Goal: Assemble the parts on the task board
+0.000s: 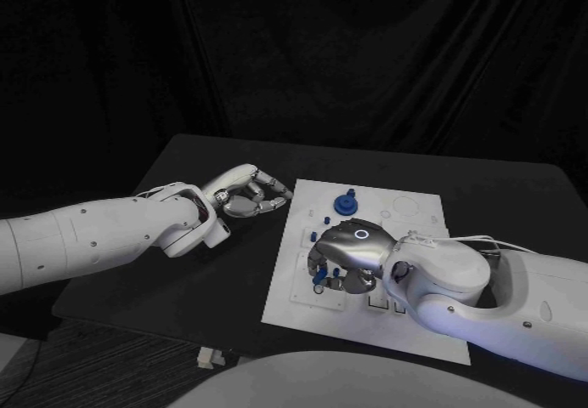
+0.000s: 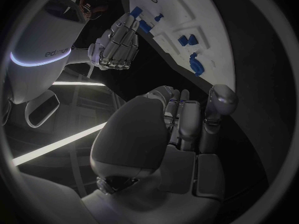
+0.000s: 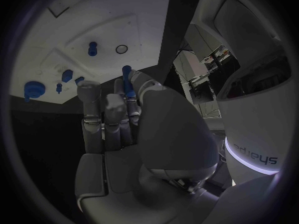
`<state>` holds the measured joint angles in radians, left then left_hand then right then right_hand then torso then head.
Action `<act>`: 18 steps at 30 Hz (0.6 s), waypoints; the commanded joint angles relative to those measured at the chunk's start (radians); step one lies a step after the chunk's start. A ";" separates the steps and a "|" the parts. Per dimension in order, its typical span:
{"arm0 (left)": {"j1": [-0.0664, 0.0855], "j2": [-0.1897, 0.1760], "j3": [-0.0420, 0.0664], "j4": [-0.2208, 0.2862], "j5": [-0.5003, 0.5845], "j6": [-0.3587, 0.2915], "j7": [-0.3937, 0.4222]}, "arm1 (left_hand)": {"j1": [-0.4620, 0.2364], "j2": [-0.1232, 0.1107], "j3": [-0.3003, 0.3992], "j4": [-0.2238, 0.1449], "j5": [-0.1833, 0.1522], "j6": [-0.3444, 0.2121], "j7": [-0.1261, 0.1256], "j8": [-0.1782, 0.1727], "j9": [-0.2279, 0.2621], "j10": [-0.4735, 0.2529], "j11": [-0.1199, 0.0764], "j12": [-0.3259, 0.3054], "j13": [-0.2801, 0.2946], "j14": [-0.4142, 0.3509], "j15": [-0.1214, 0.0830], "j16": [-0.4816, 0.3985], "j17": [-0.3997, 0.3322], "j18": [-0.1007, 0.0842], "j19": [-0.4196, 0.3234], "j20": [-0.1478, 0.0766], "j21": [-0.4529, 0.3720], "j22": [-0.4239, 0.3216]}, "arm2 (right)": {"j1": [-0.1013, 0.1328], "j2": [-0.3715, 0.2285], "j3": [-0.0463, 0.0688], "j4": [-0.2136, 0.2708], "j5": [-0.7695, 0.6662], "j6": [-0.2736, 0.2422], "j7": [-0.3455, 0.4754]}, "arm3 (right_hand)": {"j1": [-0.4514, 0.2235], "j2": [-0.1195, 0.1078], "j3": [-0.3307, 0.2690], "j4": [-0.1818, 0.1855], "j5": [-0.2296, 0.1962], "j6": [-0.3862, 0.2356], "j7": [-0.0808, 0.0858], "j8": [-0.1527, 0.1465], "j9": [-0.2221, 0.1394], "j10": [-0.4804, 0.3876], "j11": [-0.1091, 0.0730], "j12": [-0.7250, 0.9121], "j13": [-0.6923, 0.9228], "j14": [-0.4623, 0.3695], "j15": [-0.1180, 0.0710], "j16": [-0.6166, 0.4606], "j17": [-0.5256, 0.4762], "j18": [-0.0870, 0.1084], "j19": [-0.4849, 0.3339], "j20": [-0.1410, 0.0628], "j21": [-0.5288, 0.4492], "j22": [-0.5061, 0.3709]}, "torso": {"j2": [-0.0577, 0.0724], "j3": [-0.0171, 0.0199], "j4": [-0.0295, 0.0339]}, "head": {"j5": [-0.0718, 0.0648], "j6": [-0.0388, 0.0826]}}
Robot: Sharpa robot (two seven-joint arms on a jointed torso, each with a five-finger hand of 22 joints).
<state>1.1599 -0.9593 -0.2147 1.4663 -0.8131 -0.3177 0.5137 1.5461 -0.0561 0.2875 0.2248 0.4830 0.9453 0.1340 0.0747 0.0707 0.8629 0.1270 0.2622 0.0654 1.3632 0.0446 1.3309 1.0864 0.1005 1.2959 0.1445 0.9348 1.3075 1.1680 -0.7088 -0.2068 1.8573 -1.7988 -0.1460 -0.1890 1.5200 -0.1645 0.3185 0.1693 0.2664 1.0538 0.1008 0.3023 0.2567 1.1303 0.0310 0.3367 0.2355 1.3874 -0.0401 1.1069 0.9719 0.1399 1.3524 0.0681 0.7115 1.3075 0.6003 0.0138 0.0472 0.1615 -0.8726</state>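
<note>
The white task board (image 1: 416, 208) lies mid-table. A round blue part (image 1: 347, 204) stands near its far edge, with small blue pieces (image 1: 315, 228) beside it. My right hand (image 1: 353, 255) hovers over the board's near left area, fingers curled down. In the right wrist view a slim blue peg (image 3: 126, 78) is pinched between its fingertips over the board (image 3: 93, 20). My left hand (image 1: 251, 197) sits just off the board's left edge with its fingers curled in and nothing seen in them. The left wrist view shows that hand (image 2: 181, 119), my right hand (image 2: 118, 45) and blue parts (image 2: 195, 63).
The black table (image 1: 183, 280) spreads to the left of the board. Near the board's far right corner are round recesses (image 1: 404, 204). In the right wrist view another blue peg (image 3: 92, 48) stands on the board beside a ring-shaped hole (image 3: 121, 49).
</note>
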 commanded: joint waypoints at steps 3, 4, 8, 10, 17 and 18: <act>-0.001 0.007 0.001 0.002 0.004 -0.002 0.002 | 0.004 0.010 0.007 0.000 0.007 0.003 0.007 -0.001 0.000 0.002 0.001 -0.006 -0.001 -0.011 -0.001 -0.006 -0.006 0.016 -0.011 -0.002 -0.013 0.107 | -0.011 0.007 0.001 -0.009 -0.001 0.043 0.017 | 0.002 0.008 0.006 0.001 0.005 -0.007 0.001 -0.008 0.001 0.000 0.010 -0.005 0.001 0.001 0.008 -0.005 -0.002 -0.012 -0.009 0.002 -0.005 0.092 | 0.000 0.0003 -0.0021 | 0.000 0.000; -0.001 0.008 0.001 0.001 0.004 -0.002 0.002 | 0.004 0.010 0.007 0.000 0.007 0.003 0.007 -0.001 0.000 0.002 0.001 -0.006 -0.001 -0.011 -0.001 -0.006 -0.006 0.016 -0.011 -0.002 -0.013 0.107 | -0.012 0.009 0.001 -0.011 -0.001 0.044 0.017 | 0.002 0.008 0.006 0.001 0.005 -0.007 0.001 -0.008 0.001 0.000 0.010 -0.005 0.001 0.001 0.008 -0.004 -0.001 -0.013 -0.008 0.002 -0.004 0.092 | 0.000 0.0005 -0.0027 | -0.001 0.000; -0.001 0.009 0.001 0.002 0.004 -0.002 0.002 | 0.004 0.010 0.007 0.000 0.007 0.003 0.007 -0.001 0.000 0.002 0.001 -0.006 -0.002 -0.013 -0.001 -0.008 -0.009 0.016 -0.012 -0.002 -0.015 0.107 | -0.018 0.015 0.001 -0.021 -0.001 0.047 0.019 | 0.002 0.008 0.006 0.001 0.005 -0.007 0.001 -0.008 0.001 0.000 0.010 -0.005 0.001 0.001 0.008 -0.004 -0.001 -0.013 -0.008 0.002 -0.004 0.092 | 0.001 0.0006 -0.0032 | 0.000 0.000; -0.001 0.009 0.001 0.002 0.004 -0.001 0.001 | 0.004 0.010 0.007 0.000 0.007 0.003 0.007 -0.001 0.000 0.002 0.001 -0.006 -0.002 -0.013 -0.001 -0.008 -0.009 0.016 -0.012 -0.002 -0.015 0.107 | -0.021 0.018 0.001 -0.027 -0.001 0.048 0.020 | 0.002 0.008 0.006 0.000 0.005 -0.008 0.001 -0.008 0.001 0.000 0.010 -0.005 0.001 0.001 0.008 -0.004 -0.001 -0.013 -0.008 0.002 -0.003 0.093 | 0.001 0.0005 -0.0035 | 0.001 0.000; -0.001 0.011 0.001 0.001 0.004 0.000 0.002 | 0.004 0.011 0.008 0.001 0.008 0.003 0.008 -0.001 0.000 0.000 0.002 -0.007 -0.002 -0.015 0.000 -0.009 -0.010 0.017 -0.013 -0.001 -0.016 0.107 | -0.033 0.027 0.001 -0.042 -0.039 0.043 0.024 | 0.004 0.010 0.008 -0.001 0.008 -0.009 0.003 -0.009 0.001 0.000 0.011 -0.006 0.001 0.000 0.009 -0.004 -0.001 -0.012 -0.011 0.003 -0.008 0.092 | 0.001 0.0001 -0.0022 | -0.005 0.000; -0.001 0.011 0.001 0.001 0.004 0.000 0.002 | 0.004 0.011 0.008 0.001 0.008 0.003 0.008 -0.001 0.000 0.000 0.002 -0.007 -0.002 -0.015 0.000 -0.009 -0.010 0.017 -0.013 -0.001 -0.016 0.107 | -0.034 0.028 0.001 -0.043 -0.042 0.043 0.024 | 0.004 0.010 0.008 -0.001 0.008 -0.009 0.003 -0.009 0.001 0.000 0.011 -0.006 0.001 0.000 0.009 -0.004 -0.001 -0.012 -0.011 0.003 -0.008 0.092 | 0.001 0.0002 -0.0021 | -0.004 0.000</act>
<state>1.1598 -0.9501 -0.2147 1.4654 -0.8131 -0.3174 0.5082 1.5500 -0.0522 0.2875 0.2248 0.4869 0.9489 0.1376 0.0747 0.0707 0.8629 0.1269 0.2583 0.0654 1.3559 0.0445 1.3264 1.0785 0.1004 1.2887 0.1446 0.9235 1.3074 1.1369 -0.6822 -0.2065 1.8151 -1.8093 -0.1105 -0.1755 1.5199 -0.1646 0.3211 0.1665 0.2706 1.0500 0.1041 0.2957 0.2565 1.1320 0.0361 0.3350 0.2345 1.3874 -0.0401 1.1070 0.9718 0.1399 1.3488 0.0718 0.7068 1.3074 0.6011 0.0140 0.0444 0.1569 -0.8726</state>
